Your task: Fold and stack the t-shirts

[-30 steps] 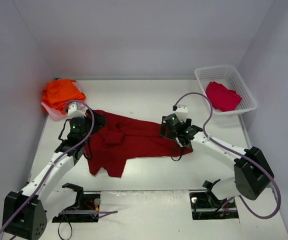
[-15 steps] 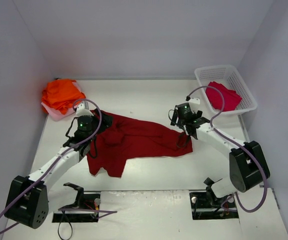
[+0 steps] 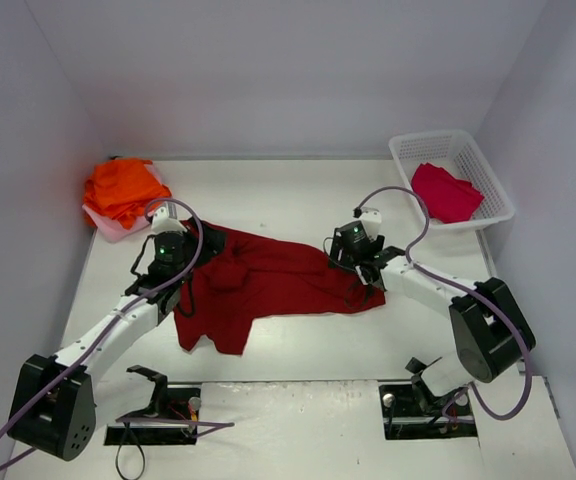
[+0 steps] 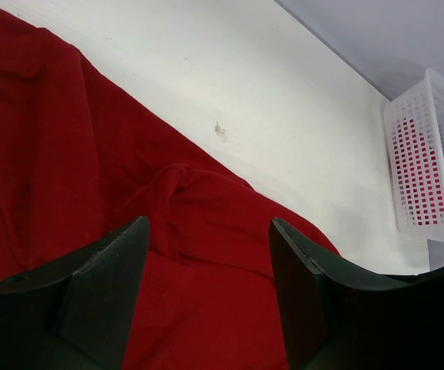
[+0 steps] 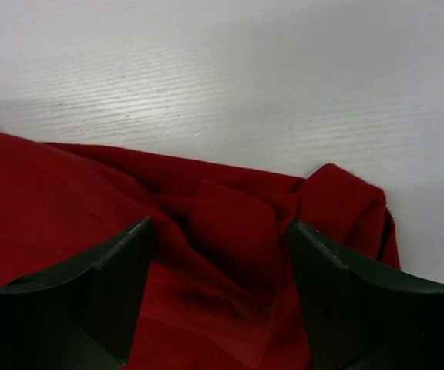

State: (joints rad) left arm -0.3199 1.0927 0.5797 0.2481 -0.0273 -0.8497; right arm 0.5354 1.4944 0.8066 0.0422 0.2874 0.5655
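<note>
The dark red t-shirt (image 3: 268,285) lies rumpled on the counter (image 3: 298,200), left of the basket (image 3: 404,165). My left fingers (image 4: 102,301) and right fingers (image 5: 118,285) stand apart; I should pinch one layer each and pull taut.

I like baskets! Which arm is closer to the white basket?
Right. The right arm reaches over the dark red shirt's end nearest the basket; the left arm is at the shirt's other end, near the orange shirts.

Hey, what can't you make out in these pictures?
- Top view: pink shirt, mostly buried under the orange shirts.
- Left wrist view: basket, cut off by the right edge.
- Wrist views: whether the left tool or right tool touches the red shirt; the fingers hide the contact.
</note>
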